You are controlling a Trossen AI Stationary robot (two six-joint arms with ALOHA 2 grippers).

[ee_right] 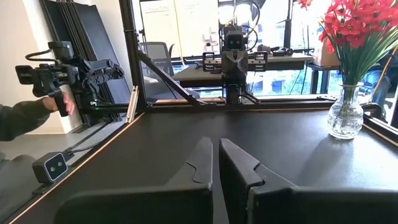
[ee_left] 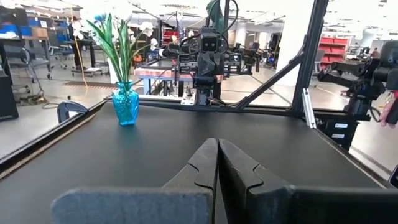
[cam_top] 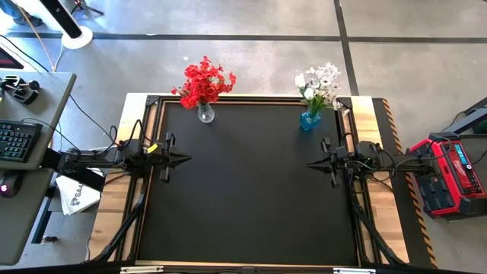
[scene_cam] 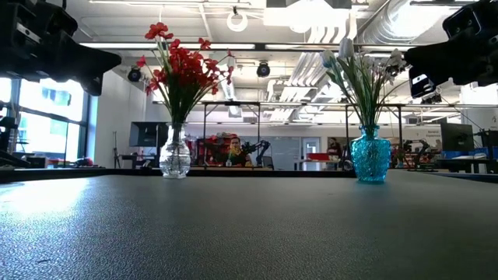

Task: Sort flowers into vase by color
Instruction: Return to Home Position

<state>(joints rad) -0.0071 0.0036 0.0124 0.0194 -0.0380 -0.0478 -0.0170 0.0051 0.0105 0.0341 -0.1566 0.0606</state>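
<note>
The red flowers [cam_top: 205, 82] stand with their stems in a clear glass vase [cam_top: 205, 114] at the table's far edge, left of the middle. The white flowers [cam_top: 319, 82] stand in a blue glass vase [cam_top: 310, 120] at the far edge, right of the middle. My left gripper [cam_top: 187, 158] is shut and level at the table's left edge, pointing toward the right. My right gripper [cam_top: 310, 164] is shut and level at the right edge, pointing toward the left. Both are far from the vases and hold nothing.
The black tabletop [cam_top: 251, 198] spreads between the two arms. A red tool case [cam_top: 449, 179] sits off the table on the right. A desk with a keyboard [cam_top: 15, 141] stands off the left. A person's sleeve and hand [ee_right: 37, 112] hold the handle of a black control arm beyond the table's near side.
</note>
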